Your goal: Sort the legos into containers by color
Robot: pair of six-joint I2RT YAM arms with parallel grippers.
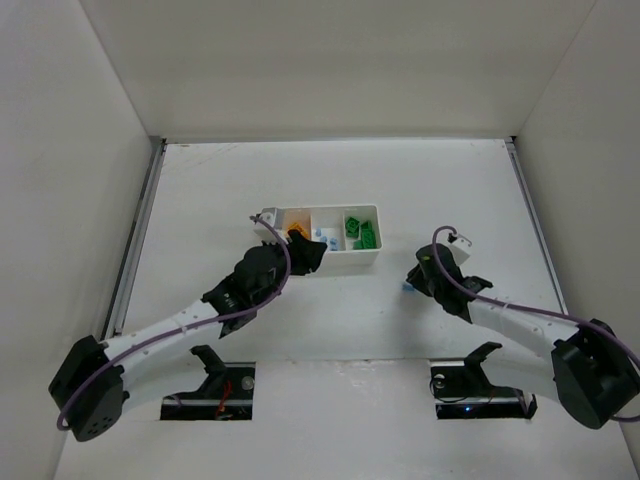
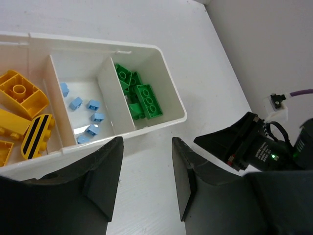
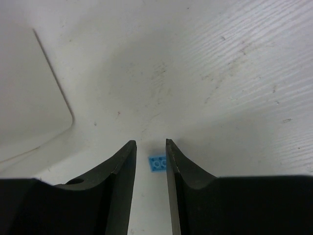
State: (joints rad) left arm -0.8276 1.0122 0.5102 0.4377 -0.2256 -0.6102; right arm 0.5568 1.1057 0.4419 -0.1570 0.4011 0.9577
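Note:
The white tray (image 2: 161, 58) holds three containers: yellow-orange legos (image 2: 19, 93) on the left, tiny pale blue ones (image 2: 90, 117) in the middle, green ones (image 2: 144, 98) on the right. My left gripper (image 2: 146, 142) hangs open over bare table just in front of the tray's near wall (image 1: 350, 262), with nothing between its fingers. One pale blue lego (image 3: 156, 163) lies flat on the table, right of the tray. My right gripper (image 3: 149, 142) stands over it, jaws apart, the brick close to the right finger (image 3: 181, 171). From above, the right gripper (image 1: 413, 283) is low at that brick.
The right arm's wrist (image 2: 254, 147) sits well off to the right of my left fingers. The tray's rounded corner (image 3: 34, 98) lies left of the right gripper. White walls enclose the table, with metal rails (image 1: 140, 230) along its sides.

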